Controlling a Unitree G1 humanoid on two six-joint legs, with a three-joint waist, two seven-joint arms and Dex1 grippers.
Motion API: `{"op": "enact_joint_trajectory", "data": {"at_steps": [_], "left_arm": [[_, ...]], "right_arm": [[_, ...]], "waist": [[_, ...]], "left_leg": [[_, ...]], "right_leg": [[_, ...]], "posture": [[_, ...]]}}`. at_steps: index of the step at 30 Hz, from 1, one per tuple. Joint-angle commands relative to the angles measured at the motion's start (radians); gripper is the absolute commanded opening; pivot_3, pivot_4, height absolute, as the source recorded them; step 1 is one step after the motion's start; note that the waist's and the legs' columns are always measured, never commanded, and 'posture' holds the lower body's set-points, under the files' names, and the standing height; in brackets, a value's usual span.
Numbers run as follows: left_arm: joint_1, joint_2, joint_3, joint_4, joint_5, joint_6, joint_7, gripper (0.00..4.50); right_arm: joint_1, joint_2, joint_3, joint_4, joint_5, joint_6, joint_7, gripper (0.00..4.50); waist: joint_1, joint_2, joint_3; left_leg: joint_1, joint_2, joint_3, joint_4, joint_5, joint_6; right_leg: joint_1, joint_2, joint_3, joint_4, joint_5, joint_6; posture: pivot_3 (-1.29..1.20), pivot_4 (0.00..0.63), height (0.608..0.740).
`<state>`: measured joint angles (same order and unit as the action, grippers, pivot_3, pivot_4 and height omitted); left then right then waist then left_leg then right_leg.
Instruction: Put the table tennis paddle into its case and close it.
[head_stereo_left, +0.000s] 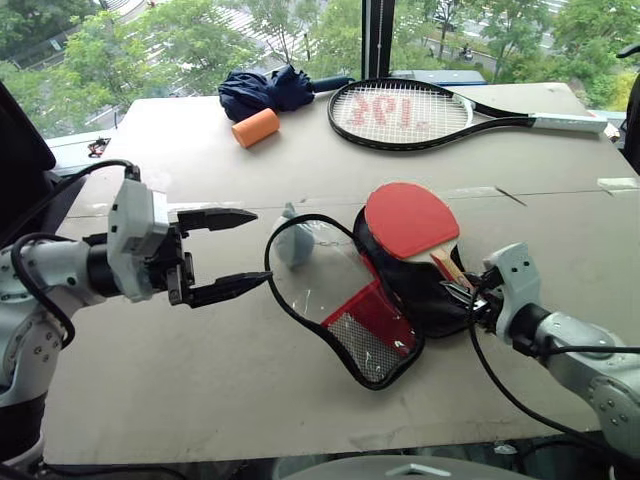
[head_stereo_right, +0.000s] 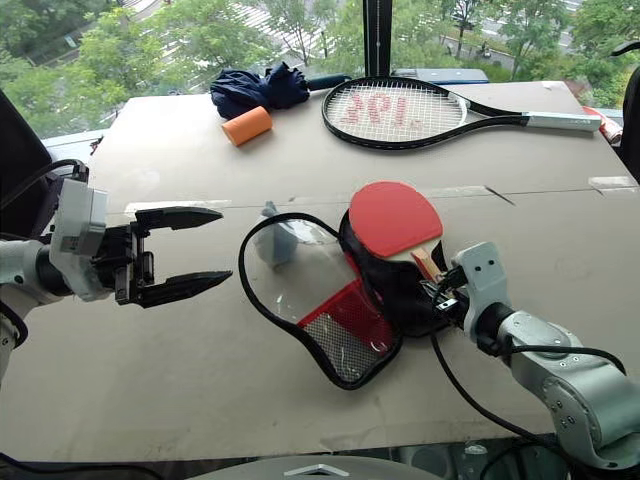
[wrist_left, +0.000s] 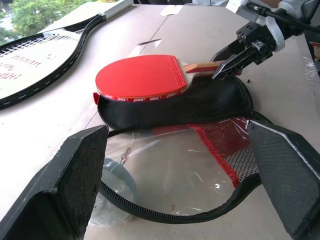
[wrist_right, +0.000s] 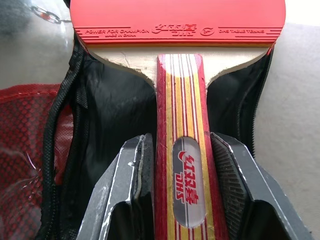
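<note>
Daylight comes through the window (head_stereo_left: 200, 40) behind the table (head_stereo_left: 200, 360), bright and even. Shadows on the table are soft and faint; a dim one lies under the case (head_stereo_left: 400, 300). The clear panel (wrist_left: 175, 180) just beyond the left jaws shows pale glare and creases. Head views are sharp. In the right wrist view the paddle (wrist_right: 180, 125) between the jaws is crisp.

The table tennis paddle (head_stereo_left: 410, 220) is held in the right jaws over the open case (head_stereo_left: 400, 300).
</note>
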<state>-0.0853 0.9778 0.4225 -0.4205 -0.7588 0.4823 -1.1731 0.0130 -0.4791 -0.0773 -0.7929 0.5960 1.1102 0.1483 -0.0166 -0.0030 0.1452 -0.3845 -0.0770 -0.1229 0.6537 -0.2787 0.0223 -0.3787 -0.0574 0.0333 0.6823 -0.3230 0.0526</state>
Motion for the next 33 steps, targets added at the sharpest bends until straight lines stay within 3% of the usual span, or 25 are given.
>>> {"op": "enact_joint_trajectory", "data": {"at_steps": [1,14,22,27,33], "left_arm": [[-0.008,0.006,0.020,-0.010,-0.001,-0.016,0.000,4.50],[-0.034,0.018,0.012,0.002,0.005,-0.012,-0.010,4.50],[-0.029,0.017,0.010,-0.004,-0.004,-0.001,-0.021,4.50],[0.030,0.013,0.032,-0.015,-0.004,0.002,-0.046,4.50],[0.246,-0.063,0.032,0.018,0.107,-0.142,-0.096,4.50]], "right_arm": [[-0.011,0.013,0.015,-0.040,-0.023,-0.017,-0.020,1.07],[0.006,0.070,0.100,-0.016,-0.103,-0.015,-0.057,1.07],[0.017,0.056,-0.003,-0.051,-0.045,-0.075,0.049,4.47],[0.073,-0.015,-0.130,-0.043,0.010,-0.170,0.194,4.47],[0.200,-0.096,-0.311,0.124,0.041,-0.544,0.579,4.47]], "waist": [[0.000,0.000,0.000],[-0.001,0.000,0.000],[-0.001,0.000,0.000],[-0.001,0.000,0.000],[-0.002,0.000,-0.001]], "left_leg": [[0.000,0.000,0.000,0.000,0.000,0.000],[0.001,0.000,0.000,0.000,0.000,0.000],[0.001,0.000,0.000,0.000,0.000,0.000],[0.001,0.000,0.000,0.000,0.000,0.000],[0.003,0.001,0.003,-0.001,0.000,0.001]], "right_leg": [[0.000,0.000,0.000,0.000,0.000,0.000],[0.000,0.000,0.000,0.001,0.000,0.000],[0.000,0.000,0.000,0.001,0.000,0.000],[0.000,0.000,0.001,0.001,0.000,0.000],[0.002,0.001,0.002,0.000,0.000,0.000]], "posture": [[0.00,0.150,0.740],[0.00,0.150,0.740],[0.00,0.150,0.740],[0.00,0.150,0.740],[0.00,0.150,0.740]]}}
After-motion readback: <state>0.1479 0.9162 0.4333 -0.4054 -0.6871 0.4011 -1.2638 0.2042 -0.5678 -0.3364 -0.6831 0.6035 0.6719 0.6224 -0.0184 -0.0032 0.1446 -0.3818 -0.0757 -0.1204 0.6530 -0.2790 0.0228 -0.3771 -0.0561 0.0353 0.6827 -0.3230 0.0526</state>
